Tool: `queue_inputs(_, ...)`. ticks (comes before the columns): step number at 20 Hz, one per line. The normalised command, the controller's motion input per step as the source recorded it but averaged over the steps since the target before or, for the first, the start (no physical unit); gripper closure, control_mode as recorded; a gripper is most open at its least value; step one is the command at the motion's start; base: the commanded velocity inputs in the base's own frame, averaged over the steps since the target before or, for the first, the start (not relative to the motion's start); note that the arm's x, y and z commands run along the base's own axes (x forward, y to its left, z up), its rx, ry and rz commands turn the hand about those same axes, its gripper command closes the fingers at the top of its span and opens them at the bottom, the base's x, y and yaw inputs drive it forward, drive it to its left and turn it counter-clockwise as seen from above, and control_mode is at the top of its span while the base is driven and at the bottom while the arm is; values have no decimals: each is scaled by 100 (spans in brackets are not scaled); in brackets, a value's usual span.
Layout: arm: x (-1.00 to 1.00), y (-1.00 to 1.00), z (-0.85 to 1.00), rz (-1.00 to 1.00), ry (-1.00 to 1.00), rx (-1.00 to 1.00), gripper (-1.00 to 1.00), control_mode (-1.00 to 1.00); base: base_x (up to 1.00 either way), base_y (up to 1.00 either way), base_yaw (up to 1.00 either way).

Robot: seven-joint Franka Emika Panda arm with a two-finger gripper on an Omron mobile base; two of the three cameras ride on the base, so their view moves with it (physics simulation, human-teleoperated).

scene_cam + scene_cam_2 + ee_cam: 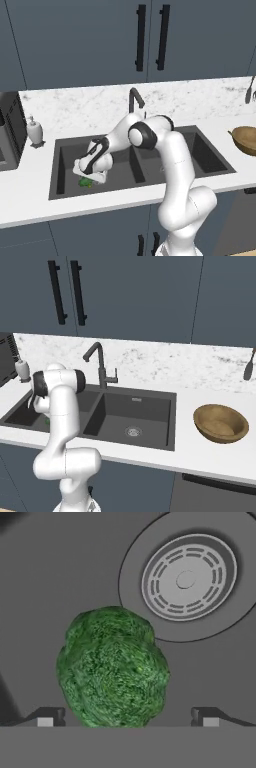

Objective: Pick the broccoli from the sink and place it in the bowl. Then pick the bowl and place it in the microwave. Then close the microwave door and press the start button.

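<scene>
The arm bends forward and down, its hand [127,717] pointing down low inside the sink's [65,150] left basin, fingers spread wide.

two base views flanking the sink [60,150] (shared), hand view close above its floor

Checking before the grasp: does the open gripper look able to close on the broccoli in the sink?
Probably yes: the gripper is open, its fingertips either side of the broccoli on the sink floor, nothing between.
</scene>
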Motion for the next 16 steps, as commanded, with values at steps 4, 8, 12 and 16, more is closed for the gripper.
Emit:
queue_inputs(4, 21, 0, -17, 0, 0, 0, -100, -100, 0, 0, 0)
queue_inputs(8, 17, 0, -19, 0, -1, 0, -100, -100, 0, 0, 0)
queue_inputs(12, 14, 14, -24, 0, -1, -3, 100, -100, 0, 0, 0)
queue_inputs(16, 6, 24, -25, 0, -2, -5, 100, -100, 0, 0, 0)
